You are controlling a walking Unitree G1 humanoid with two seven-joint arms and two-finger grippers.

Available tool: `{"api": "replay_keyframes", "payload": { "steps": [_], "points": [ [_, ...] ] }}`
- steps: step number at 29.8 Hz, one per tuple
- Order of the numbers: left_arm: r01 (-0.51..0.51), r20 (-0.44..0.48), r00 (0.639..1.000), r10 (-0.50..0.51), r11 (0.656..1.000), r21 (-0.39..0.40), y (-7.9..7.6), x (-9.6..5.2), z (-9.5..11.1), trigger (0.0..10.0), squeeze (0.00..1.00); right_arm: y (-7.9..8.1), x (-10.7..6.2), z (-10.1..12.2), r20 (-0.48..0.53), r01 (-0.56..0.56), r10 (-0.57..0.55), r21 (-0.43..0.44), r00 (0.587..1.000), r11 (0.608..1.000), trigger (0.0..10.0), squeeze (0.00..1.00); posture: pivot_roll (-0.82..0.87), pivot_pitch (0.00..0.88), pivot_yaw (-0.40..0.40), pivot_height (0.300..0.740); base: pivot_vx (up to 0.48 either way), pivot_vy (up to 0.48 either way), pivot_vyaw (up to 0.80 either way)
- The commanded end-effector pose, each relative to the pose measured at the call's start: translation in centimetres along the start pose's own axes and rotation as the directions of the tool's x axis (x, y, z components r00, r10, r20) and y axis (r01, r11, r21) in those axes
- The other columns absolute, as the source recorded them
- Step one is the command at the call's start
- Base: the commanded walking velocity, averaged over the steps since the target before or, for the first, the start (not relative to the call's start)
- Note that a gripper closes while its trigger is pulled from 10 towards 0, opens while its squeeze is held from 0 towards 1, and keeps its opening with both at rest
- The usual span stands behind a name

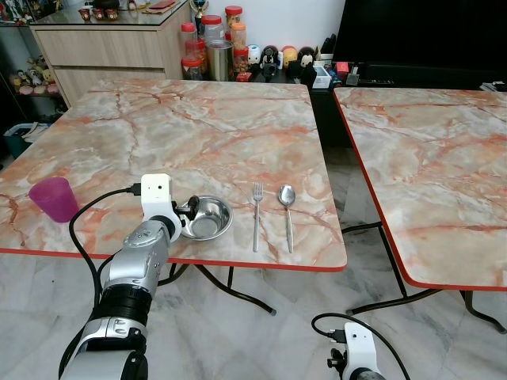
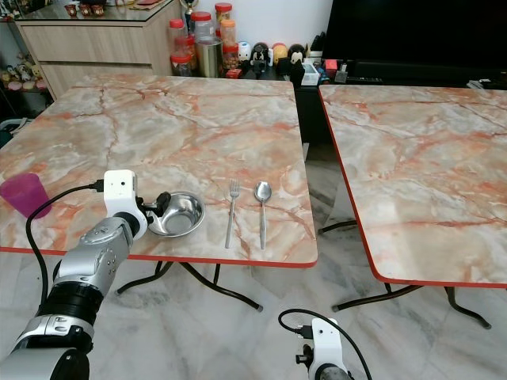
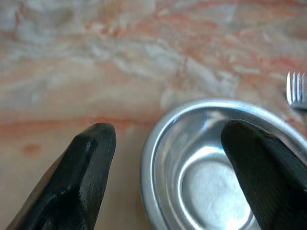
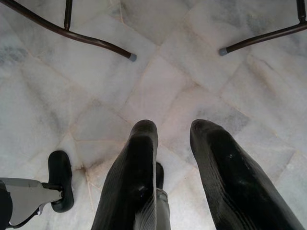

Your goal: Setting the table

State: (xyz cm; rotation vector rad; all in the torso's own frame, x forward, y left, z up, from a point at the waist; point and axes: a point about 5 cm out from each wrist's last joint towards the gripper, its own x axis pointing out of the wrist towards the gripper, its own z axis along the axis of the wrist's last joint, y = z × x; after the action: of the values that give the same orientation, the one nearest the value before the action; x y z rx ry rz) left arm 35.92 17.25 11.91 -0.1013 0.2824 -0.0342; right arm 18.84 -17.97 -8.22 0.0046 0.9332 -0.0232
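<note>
A marble-patterned counter [image 1: 182, 134] with a red edge stands before the robot, and a second counter [image 1: 444, 158] of the same pattern stands at 3 o'clock from it, across a narrow gap. Beyond them, at 12 o'clock, a wooden cabinet [image 1: 103, 47] and a row of jars [image 1: 210, 43] line the wall.

The silver left arm [image 1: 131, 277] reaches up from 7 o'clock to the near edge of the first counter. Its left pincer [image 3: 163, 158] is released, the two black fingers [image 3: 84, 177] spread apart. A steel bowl [image 1: 206, 218] sits upright on the counter near that edge, at 3 o'clock from the pincer's wrist. In the left wrist view one finger hangs over the bowl's hollow while the other is outside the rim over bare counter, so the rim lies between them; whether either touches it cannot be told.

A fork [image 1: 256, 214] lies just beside the bowl at 3 o'clock, and a spoon [image 1: 287, 214] lies beside the fork, both pointing to 12 o'clock. A purple cup [image 1: 54, 198] stands well apart at 9 o'clock.

The right pincer [image 4: 175, 143] hangs low over the tiled floor [image 4: 192, 62], its fingers slightly parted, holding nothing.
</note>
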Motion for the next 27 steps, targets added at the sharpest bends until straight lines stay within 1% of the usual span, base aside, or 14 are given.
{"api": "replay_keyframes", "payload": {
  "steps": [1, 4, 10, 15, 17, 18, 19, 27],
  "points": [
    [0.001, -0.033, 0.999, -0.001, 1.000, 0.007, -0.2, 0.2, -0.1, 10.0, 0.00, 0.0, 0.0, -0.2, -0.004, 0.006, -0.006, 0.016, 1.000, 1.000, 10.0, 0.00, 0.06, 0.000, 0.000, 0.740, 0.000, 0.000, 0.00],
    [-0.005, -0.077, 0.997, 0.005, 1.000, 0.004, -0.2, 0.2, -0.8, 10.0, 0.00, 0.0, -0.1, -0.3, -0.006, 0.004, -0.004, 0.016, 1.000, 1.000, 10.0, 0.00, 0.05, 0.000, 0.007, 0.740, 0.000, 0.000, 0.00],
    [-0.016, -0.109, 0.994, 0.015, 1.000, -0.008, -0.1, 0.3, -1.3, 10.0, 0.00, 0.1, -0.1, -0.4, -0.009, 0.001, -0.001, 0.012, 1.000, 1.000, 10.0, 0.00, 0.05, 0.000, 0.011, 0.740, 0.000, 0.000, 0.00],
    [-0.011, -0.152, 0.988, 0.002, 0.998, -0.055, -0.3, 0.5, -1.9, 9.9, 0.00, 0.1, 0.0, -0.3, -0.007, 0.000, 0.000, 0.014, 1.000, 1.000, 10.0, 0.00, 0.04, 0.000, 0.015, 0.740, 0.000, 0.000, 0.00],
    [-0.009, -0.153, 0.988, 0.001, 0.998, -0.055, -0.3, 0.5, -1.9, 9.9, 0.00, 0.1, 0.0, -0.3, -0.006, 0.000, 0.000, 0.015, 1.000, 1.000, 10.0, 0.00, 0.04, 0.000, 0.015, 0.740, 0.000, 0.000, 0.00],
    [-0.008, -0.155, 0.988, -0.001, 0.998, -0.062, -0.3, 0.5, -1.9, 3.5, 0.00, 0.1, 0.0, -0.3, -0.006, 0.000, 0.000, 0.017, 1.000, 1.000, 10.0, 0.00, 0.04, 0.000, 0.017, 0.740, 0.000, 0.000, 0.00],
    [-0.008, -0.156, 0.988, -0.002, 0.998, -0.065, -0.4, 0.5, -2.0, 0.0, 0.00, 0.1, 0.0, -0.3, -0.006, 0.000, 0.000, 0.018, 1.000, 1.000, 10.0, 0.00, 0.04, 0.000, 0.016, 0.740, 0.000, 0.000, 0.00],
    [-0.015, -0.165, 0.986, 0.001, 0.997, -0.081, -0.2, 0.6, -2.0, 0.0, 0.00, 0.1, -0.1, -0.4, -0.010, 0.002, -0.002, 0.018, 1.000, 1.000, 10.0, 0.00, 0.04, 0.000, 0.014, 0.740, 0.000, 0.000, 0.00]
  ]
}}
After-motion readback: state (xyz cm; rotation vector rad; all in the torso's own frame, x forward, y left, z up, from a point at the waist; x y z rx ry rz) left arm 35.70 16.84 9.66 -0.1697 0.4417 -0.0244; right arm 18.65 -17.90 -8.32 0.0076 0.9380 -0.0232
